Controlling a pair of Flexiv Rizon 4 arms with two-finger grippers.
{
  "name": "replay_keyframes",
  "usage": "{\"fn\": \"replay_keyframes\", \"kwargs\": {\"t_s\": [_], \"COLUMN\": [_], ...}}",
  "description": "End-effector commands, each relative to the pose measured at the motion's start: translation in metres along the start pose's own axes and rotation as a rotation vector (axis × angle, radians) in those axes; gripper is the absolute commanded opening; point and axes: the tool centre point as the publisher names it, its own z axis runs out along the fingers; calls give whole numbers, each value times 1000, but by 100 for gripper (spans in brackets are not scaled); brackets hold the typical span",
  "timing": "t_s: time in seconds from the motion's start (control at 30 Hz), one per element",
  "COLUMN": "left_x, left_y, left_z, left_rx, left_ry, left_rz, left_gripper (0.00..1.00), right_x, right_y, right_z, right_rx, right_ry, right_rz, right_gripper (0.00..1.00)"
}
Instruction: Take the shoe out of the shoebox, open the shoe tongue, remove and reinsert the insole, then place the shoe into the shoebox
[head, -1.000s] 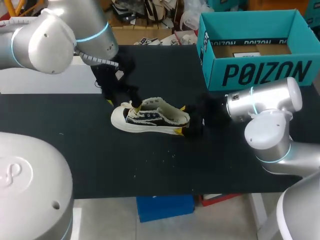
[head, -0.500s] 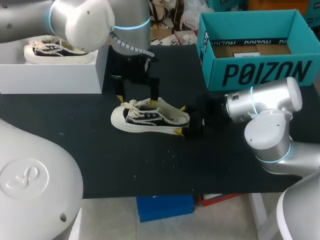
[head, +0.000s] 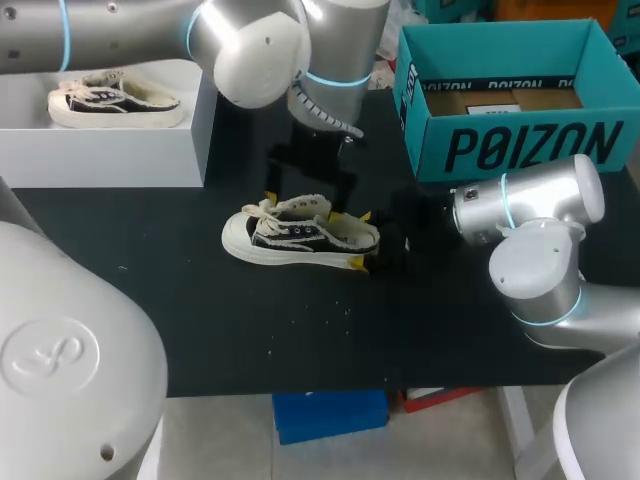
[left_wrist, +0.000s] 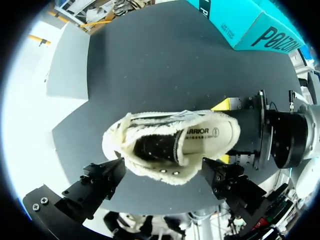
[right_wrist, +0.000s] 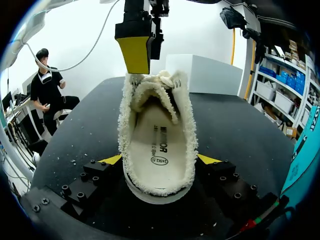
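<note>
In the head view, your right gripper (head: 363, 240) covers the heel of the shoe (head: 295, 235). In the left wrist view, the rim cuts off the shoebox (left_wrist: 250, 27).

the big silver left arm (head: 250, 40) comes in high and bends down, its black yellow-tipped left claw (head: 305, 205) hanging with fingers wide apart. the silver right arm (head: 530, 215) lies low; its right claw (head: 362, 240) pinches the heel of the little cream and black cloth shoe (head: 300, 235).

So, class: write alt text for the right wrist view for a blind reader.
A cream shoe lies on the black table, insole showing, its heel clamped in the right gripper; the left gripper hangs over its toe.
</note>
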Motion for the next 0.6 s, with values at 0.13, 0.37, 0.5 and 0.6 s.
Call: {"fn": "replay_keyframes", "kwargs": {"t_s": [0.13,0.37,0.5,0.6], "left_x": [10,15,18,18], "left_y": [-11,-18,-19,-20], "left_z": [15,31,39,41], "left_rx": [-3,-39,-44,-40], "left_ry": [-91,-127,-168,-199], "left_rz": [-26,-21,-29,-33], "left_gripper": [100,100,100,100], "right_x": [-1,-1,-1,-1], "right_y": [0,0,0,0], "right_z": [3,3,3,3], "right_rx": [4,4,4,4], "right_ry": [1,1,1,1], "right_rz": [2,2,2,2], "right_gripper": [0,0,0,0]}}
